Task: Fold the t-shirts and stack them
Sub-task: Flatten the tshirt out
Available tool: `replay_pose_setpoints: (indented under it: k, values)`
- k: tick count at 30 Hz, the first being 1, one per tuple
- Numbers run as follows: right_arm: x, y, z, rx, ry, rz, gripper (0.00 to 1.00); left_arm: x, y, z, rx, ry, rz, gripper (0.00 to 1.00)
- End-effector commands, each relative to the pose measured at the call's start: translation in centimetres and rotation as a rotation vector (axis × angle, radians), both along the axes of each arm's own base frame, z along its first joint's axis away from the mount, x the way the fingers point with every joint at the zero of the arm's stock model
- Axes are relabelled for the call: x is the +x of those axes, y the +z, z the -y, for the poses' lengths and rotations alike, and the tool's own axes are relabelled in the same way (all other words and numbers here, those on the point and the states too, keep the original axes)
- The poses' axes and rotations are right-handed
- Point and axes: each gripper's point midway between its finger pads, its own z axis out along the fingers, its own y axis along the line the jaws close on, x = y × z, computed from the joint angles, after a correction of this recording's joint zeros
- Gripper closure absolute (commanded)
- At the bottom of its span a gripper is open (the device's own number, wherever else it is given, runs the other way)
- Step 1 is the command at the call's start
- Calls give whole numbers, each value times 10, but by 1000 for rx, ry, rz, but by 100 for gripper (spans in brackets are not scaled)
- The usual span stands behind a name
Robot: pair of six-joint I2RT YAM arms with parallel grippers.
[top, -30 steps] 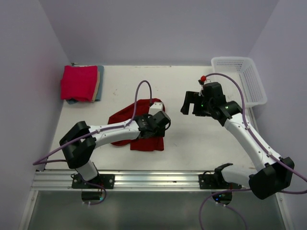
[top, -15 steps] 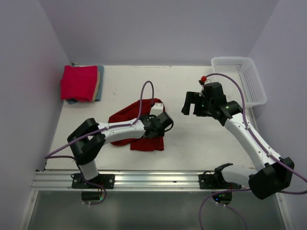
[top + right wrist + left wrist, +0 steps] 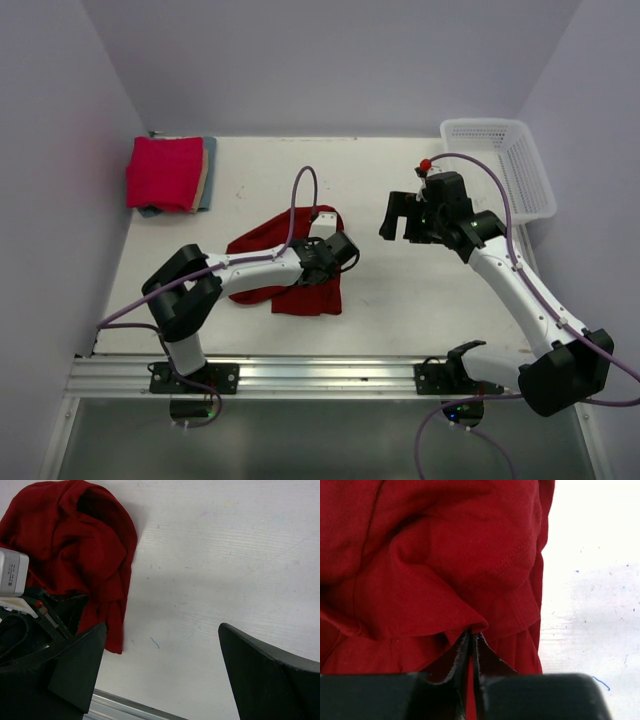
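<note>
Left gripper (image 3: 471, 636) tight on a fold of the crimson t-shirt (image 3: 420, 555); right gripper (image 3: 161, 629) wide open.

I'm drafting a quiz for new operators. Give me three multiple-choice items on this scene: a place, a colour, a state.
1. Where does the white basket stand?
A) far right corner
B) far left corner
C) beside the arm bases

2. What colour tops the folded stack?
A) blue-grey
B) pinkish-red
C) white

3. What is the left gripper doing?
A) standing wide open
B) pinching the crumpled dark red t-shirt
C) holding the basket

Answers: 1 A, it sits far right; 2 B, the top fold is pinkish-red; 3 B, its wrist view shows jaws shut on cloth.
</note>
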Motion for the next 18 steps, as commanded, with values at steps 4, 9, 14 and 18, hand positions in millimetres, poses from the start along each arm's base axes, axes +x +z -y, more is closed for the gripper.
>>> replay_pose_setpoints:
  k: [4, 9, 14, 18]
  values:
    - [1, 17, 2, 9, 3, 45, 1, 13, 38, -2, -41, 46, 96, 100]
    - [-3, 10, 0, 15, 14, 26, 1, 21, 99, -11, -67, 66, 197, 100]
    - [-7, 2, -9, 61, 40, -1, 1, 28, 178, -23, -105, 75, 326, 100]
    - [-10, -13, -21, 111, 73, -45, 2, 28, 211, -37, -111, 99, 380, 100]
